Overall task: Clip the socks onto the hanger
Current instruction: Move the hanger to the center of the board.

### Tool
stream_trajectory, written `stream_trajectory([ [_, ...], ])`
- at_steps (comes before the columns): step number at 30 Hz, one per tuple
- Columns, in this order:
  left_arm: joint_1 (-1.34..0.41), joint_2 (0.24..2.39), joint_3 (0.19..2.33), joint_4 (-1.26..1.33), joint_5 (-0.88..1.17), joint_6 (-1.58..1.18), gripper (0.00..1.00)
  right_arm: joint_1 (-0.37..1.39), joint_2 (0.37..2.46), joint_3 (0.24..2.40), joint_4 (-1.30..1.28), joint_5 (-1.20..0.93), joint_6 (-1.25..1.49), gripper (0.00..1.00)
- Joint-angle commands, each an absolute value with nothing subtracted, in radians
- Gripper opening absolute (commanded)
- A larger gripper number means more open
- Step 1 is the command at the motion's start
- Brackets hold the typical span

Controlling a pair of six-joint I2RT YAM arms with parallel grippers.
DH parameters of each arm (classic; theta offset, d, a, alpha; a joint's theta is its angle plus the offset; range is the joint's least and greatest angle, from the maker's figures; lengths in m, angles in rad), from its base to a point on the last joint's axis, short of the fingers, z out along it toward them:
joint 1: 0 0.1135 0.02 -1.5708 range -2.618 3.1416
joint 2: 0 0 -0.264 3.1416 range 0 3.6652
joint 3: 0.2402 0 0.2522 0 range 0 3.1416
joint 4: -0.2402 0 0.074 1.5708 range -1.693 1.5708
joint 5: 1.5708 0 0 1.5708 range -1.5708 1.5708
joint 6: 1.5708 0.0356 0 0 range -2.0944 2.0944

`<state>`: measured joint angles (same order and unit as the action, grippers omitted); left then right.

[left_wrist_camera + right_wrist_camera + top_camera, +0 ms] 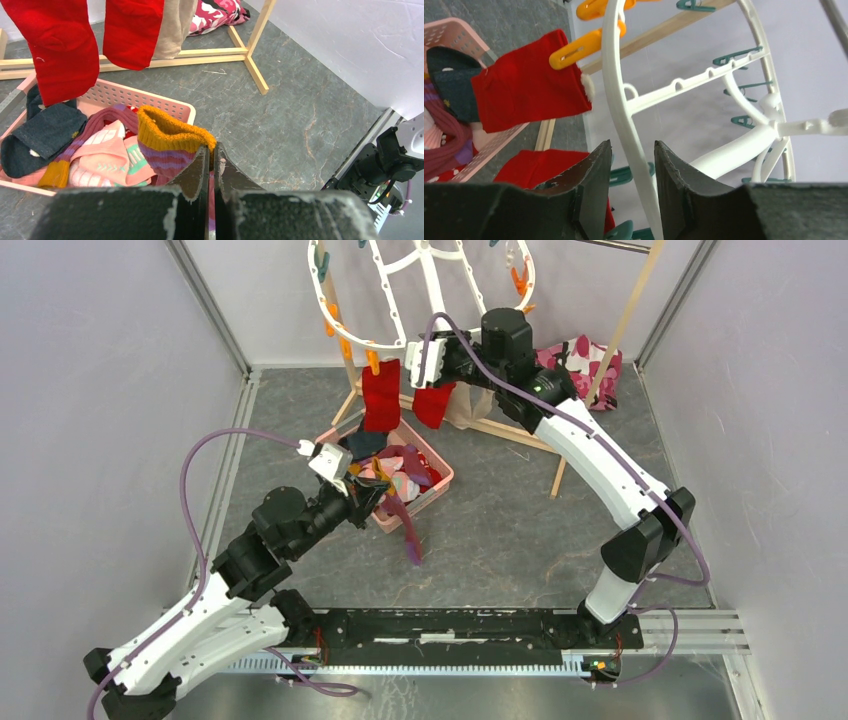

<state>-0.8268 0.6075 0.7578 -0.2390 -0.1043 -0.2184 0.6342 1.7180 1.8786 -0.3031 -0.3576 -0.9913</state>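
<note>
My left gripper (210,167) was clamped on a striped sock (167,142) over the pink basket (165,102). My right gripper (631,152) stood apart astride the hanger (616,90) rim, perhaps touching a teal peg (621,175), beside a pegged red sock (524,95).

Light is bright, even and diffuse. I note faint, soft shadows on the floor (500,530) beneath my arms. My left fingers (195,180) and right fingers (679,175) are blurred near the lens. The wall (809,75) beyond my right fingers is slightly washed out.

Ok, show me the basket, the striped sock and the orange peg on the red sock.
basket (131,98), left wrist view, far wall.
striped sock (169,133), left wrist view, mustard cuff.
orange peg (580,47), right wrist view, its middle.
</note>
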Motion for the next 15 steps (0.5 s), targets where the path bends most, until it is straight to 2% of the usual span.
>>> stream_trajectory([
  [1,-0.828,0.605,0.756,-0.219,-0.117,-0.216,0.02,0.599,1.672,1.851,-0.305,-0.372,-0.982,0.43],
  [4,-0.828,0.612,0.760,-0.217,-0.114,-0.215,0.02,0.576,1.667,1.839,-0.317,-0.393,-0.972,0.43],
  [9,-0.828,0.612,0.762,-0.216,-0.111,-0.221,0.02,0.531,1.641,1.821,-0.332,-0.421,-0.967,0.34],
  [15,-0.828,0.615,0.762,-0.211,-0.108,-0.222,0.02,0.445,1.590,1.779,-0.344,-0.456,-0.983,0.30],
])
